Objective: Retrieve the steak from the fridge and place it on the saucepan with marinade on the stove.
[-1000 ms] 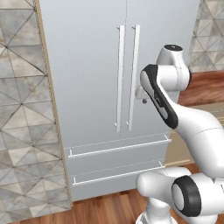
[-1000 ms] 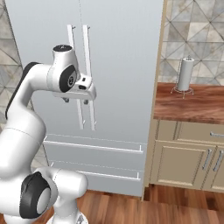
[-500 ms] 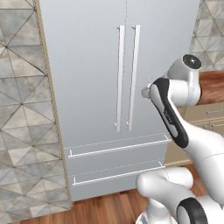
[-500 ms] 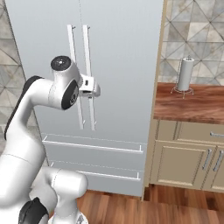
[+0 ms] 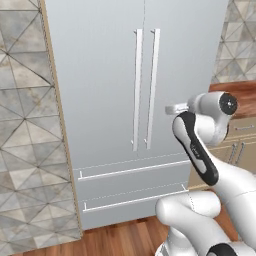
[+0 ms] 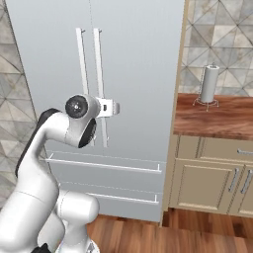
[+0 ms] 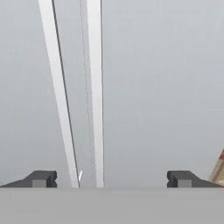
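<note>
A: How is the fridge seen?

B: It is seen shut. Both doors are closed, and the two thin white bar handles are set upright side by side at the middle seam. Below the doors, two drawers are also closed, each marked by a white bar along its top edge.

A: What can be said of its contents?

B: Nothing can be told; the inside is hidden by the closed doors, so the steak cannot be placed beyond that.

A: And the tool?

B: It is held with its jaws spread wide and nothing is gripped between them. In the hand view the two handles are framed between the dark fingertips, nearer one fingertip than the other, and the fridge door is faced squarely. From the base views the hand is seen in front of the fridge's right-hand door, near the lower part of the handles; contact cannot be judged.

A: What is found beside the fridge?

B: To its right a wooden tabletop is carried on beige cabinets, and a paper-towel roll is stood upright on it. To the fridge's left a tiled wall is seen.
</note>
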Robot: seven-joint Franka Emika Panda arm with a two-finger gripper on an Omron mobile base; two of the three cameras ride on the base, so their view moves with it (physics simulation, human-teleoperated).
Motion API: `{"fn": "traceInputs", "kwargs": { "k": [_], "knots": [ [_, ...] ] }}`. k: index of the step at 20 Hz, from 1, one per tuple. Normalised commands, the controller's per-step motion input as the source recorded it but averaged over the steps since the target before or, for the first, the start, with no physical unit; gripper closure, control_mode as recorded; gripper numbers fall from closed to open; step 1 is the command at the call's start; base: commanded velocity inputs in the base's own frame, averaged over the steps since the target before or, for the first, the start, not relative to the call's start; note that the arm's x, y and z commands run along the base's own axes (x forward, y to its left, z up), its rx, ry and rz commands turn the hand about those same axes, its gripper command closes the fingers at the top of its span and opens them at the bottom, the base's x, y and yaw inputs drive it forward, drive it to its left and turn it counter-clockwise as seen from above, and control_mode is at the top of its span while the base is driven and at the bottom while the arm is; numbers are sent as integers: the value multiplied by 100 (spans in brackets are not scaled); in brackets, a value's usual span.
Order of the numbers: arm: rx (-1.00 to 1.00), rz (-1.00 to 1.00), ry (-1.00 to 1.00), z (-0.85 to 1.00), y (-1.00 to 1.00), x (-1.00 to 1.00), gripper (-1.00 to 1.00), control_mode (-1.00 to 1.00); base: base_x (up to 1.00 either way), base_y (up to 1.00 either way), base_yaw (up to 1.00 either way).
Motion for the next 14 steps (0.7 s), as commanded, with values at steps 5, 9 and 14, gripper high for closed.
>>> {"fn": "traceInputs", "kwargs": {
  "k": [5,9,14],
  "knots": [
    [5,0,-23,0,0,46,-100,-100,0,0,0],
    [0,0,-10,1,2,29,-100,-100,0,0,0],
    [0,0,-7,4,3,25,-100,-100,0,0,0]
  ]
}}
